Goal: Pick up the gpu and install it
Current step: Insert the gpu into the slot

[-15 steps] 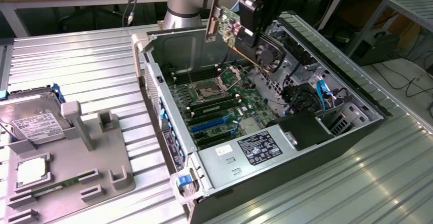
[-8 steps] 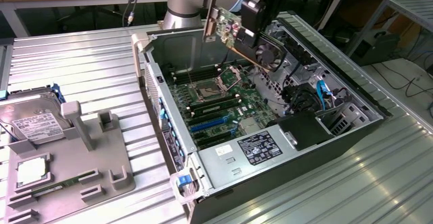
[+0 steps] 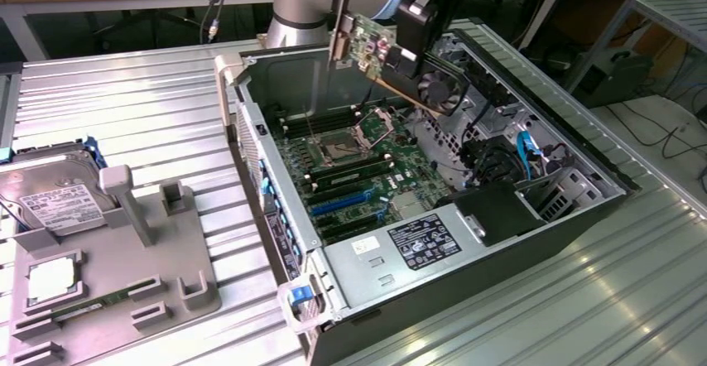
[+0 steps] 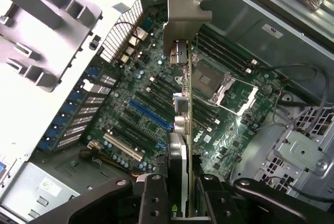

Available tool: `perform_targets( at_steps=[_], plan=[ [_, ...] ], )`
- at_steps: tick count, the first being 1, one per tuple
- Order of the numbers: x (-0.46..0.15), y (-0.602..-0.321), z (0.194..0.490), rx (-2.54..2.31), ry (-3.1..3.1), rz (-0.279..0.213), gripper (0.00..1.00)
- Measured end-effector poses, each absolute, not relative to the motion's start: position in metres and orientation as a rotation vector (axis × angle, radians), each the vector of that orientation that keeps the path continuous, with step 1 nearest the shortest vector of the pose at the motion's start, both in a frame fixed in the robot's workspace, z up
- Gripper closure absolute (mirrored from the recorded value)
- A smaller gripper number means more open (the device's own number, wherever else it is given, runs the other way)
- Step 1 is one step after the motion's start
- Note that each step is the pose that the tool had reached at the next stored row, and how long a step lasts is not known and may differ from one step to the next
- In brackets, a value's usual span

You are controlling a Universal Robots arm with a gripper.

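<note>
Jaws are clamped on the gpu [image 3: 389, 61], which hangs on edge above the motherboard [image 3: 353, 171] and apart from it. The pickup looks done, since the card is off the desk and over the board. Installing is left: no edge sits in a slot, and I cannot tell for sure which slot on the motherboard it lines up with.

Exterior view high, oblique – wrist view close, downward – shared motherboard [image 3: 353, 175]
</note>
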State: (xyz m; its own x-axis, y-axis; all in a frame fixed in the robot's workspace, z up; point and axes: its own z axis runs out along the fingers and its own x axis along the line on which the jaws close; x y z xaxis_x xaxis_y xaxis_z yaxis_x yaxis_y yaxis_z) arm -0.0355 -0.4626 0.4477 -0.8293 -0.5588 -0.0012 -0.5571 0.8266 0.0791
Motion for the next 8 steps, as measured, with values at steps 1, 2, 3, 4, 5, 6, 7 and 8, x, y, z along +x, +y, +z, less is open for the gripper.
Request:
perform_targets(
  at_steps=[1,2,3,4,5,6,7,8],
  plan=[
    [-0.0355,-0.4626,0.4477,0.923,-2.977,-0.119,0.73],
    [-0.0355,-0.4626,0.4477,0.941,-2.972,-0.12,0.73],
    [-0.0355,-0.4626,0.4477,0.956,-2.967,-0.122,0.73],
    [-0.0355,-0.4626,0.4477,0.971,-2.962,-0.123,0.73],
    [-0.0355,-0.4626,0.4477,0.985,-2.957,-0.123,0.73],
    [-0.0355,-0.4626,0.4477,0.999,-2.952,-0.124,0.73],
    [-0.0355,-0.4626,0.4477,1.014,-2.946,-0.125,0.73],
    [-0.0355,-0.4626,0.4477,1.029,-2.941,-0.125,0.73]
  ],
)
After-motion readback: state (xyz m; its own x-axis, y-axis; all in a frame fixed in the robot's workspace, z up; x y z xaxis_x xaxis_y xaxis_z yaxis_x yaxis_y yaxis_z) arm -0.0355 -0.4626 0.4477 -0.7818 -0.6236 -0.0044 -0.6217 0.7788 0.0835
